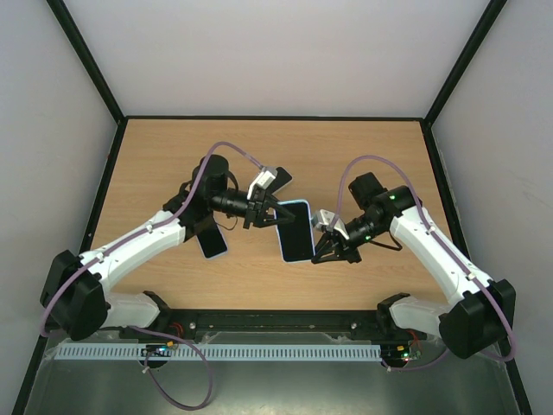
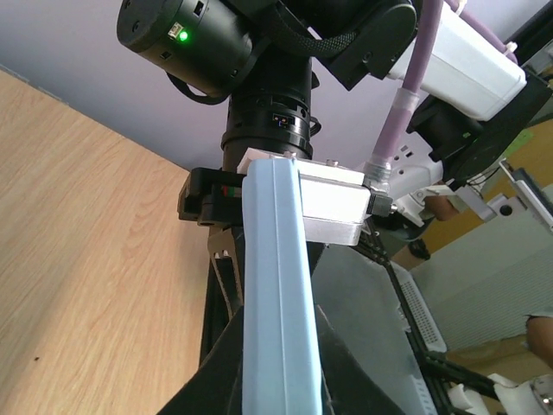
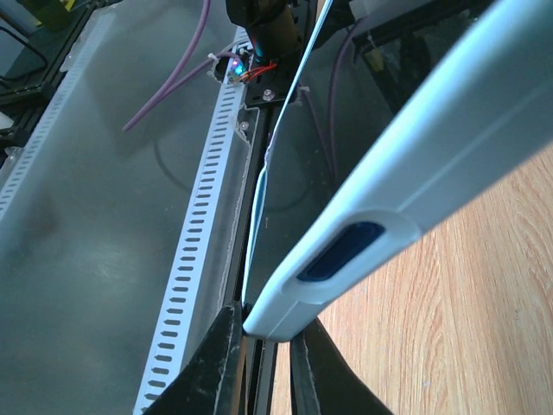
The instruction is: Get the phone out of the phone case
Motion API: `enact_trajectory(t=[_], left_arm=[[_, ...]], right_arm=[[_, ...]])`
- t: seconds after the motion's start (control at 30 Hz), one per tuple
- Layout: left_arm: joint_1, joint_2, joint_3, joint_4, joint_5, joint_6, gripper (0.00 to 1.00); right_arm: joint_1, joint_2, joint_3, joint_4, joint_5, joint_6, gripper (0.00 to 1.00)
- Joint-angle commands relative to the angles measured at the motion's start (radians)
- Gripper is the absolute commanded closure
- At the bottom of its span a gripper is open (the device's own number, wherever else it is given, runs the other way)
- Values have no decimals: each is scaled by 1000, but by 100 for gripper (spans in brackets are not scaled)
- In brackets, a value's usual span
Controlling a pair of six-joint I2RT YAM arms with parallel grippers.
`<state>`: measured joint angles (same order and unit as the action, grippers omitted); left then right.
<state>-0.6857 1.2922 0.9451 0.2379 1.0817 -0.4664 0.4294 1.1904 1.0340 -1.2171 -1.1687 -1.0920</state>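
Right wrist view: right fingers [image 3: 220, 367] clenched on a corner of the pale blue case [image 3: 389, 190], beside its oval cut-out. Left wrist view: left fingers [image 2: 203, 393] clenched across the case's narrow edge. Item held off the counter [image 1: 173, 156] between both arms, phone [image 1: 296, 232] seated inside.

Handling, judged: phone stiff, slick, glass-faced, breakable if dropped; case likely pliable at the rim. Best hold: pinch the rim at a corner, peel back, push phone from behind.

Count: one phone, one case; two dark flat slabs [image 1: 212, 241] on the counter, possibly further phones.
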Motion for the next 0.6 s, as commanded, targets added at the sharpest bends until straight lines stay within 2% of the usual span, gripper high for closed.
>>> enact_trajectory(t=[0.0,0.23,0.47,0.57], left_arm=[[-31,-2,26,180,86,-201,97],[-57,-11,13,185,107,-263,97],[-63,-19,16,167,142,-264,97],[-69,-17,14,166,152,-262,97]], right_arm=[[25,3,18,143,30,-59,96],[25,15,59,142,31,-71,95],[25,15,67,84,28,-140,95],[25,15,54,117,22,-107,95]])
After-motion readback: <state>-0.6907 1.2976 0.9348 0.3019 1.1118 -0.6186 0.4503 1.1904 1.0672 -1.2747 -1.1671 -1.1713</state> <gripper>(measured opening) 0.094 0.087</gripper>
